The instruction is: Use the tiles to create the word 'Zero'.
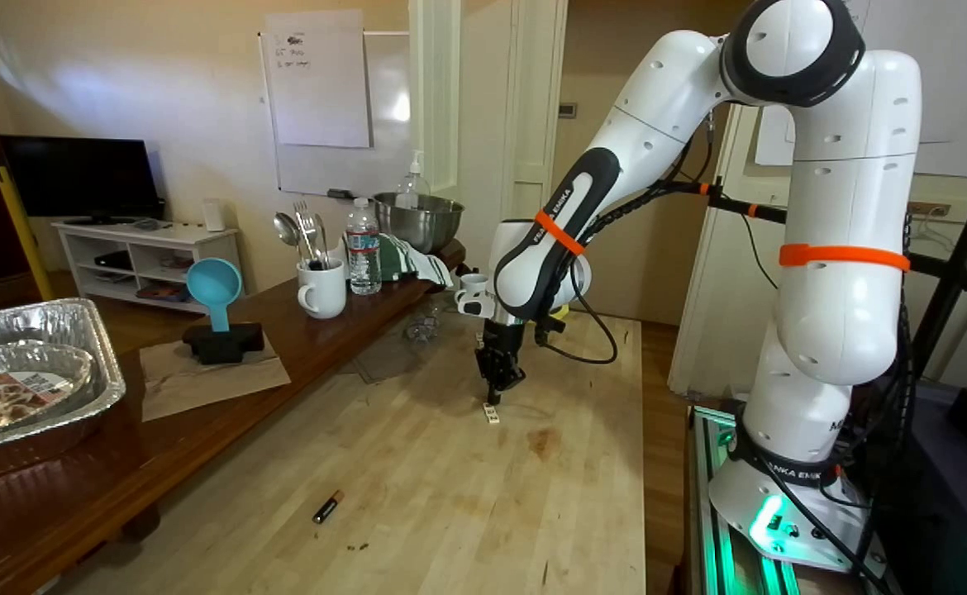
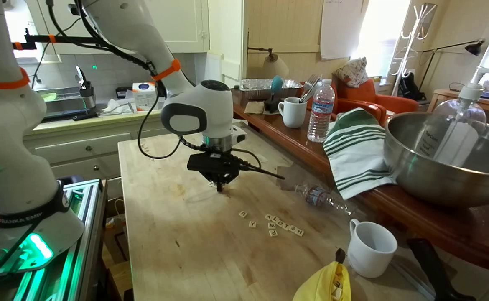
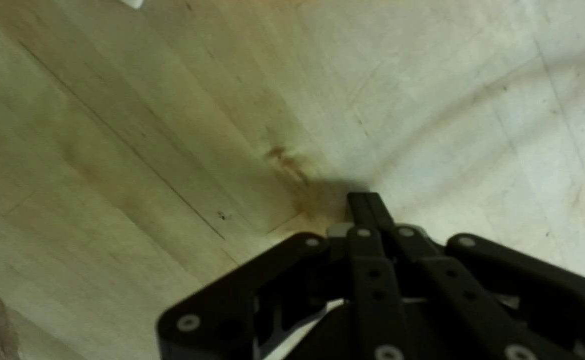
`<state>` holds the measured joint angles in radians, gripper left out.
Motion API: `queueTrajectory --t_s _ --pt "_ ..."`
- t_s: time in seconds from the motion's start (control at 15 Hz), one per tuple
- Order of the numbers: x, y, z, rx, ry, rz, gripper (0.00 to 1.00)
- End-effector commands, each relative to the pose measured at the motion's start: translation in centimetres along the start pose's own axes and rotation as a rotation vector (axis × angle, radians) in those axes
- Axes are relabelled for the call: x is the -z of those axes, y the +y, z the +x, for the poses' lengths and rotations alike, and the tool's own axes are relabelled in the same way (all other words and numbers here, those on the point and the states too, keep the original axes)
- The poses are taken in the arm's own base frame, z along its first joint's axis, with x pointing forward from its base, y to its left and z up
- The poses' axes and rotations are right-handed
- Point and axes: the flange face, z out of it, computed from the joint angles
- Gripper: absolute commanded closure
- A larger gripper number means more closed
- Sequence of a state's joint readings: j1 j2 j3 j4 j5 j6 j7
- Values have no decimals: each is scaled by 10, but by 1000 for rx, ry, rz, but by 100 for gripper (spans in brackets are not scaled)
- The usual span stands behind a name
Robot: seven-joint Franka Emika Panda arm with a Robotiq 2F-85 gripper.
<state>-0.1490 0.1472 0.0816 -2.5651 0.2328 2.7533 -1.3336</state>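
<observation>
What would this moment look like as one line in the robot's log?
End effector: shut, nothing seen gripped | Place: low at table, close by tiles | Those tiles: too small to read | "Zero": cannot confirm

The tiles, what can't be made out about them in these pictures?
The tiles near the gripper: letters too small to read in an exterior view.
The same tiles: mostly hidden behind the gripper in an exterior view.
A pale corner in the wrist view: cut off by the top edge, so I can't tell whether it's a tile.
</observation>
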Motion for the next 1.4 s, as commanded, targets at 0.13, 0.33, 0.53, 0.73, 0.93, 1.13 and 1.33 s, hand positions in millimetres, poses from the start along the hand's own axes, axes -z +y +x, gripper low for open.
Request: queueTrajectory --t_s 0.13,0.33,0.53,0.73,0.93,1.13,1.33 --pt "4 -5 -1 1 11 -14 100" --pt "9 -6 -1 2 17 -18 100" --pt "15 -5 0 -2 29 -26 100" --pt "23 -2 1 -26 48 -47 100" --pt "36 9 -4 -104 76 -77 100" --pt "53 28 -20 -225 106 -129 100" --pt "66 52 -37 -366 128 -184 100"
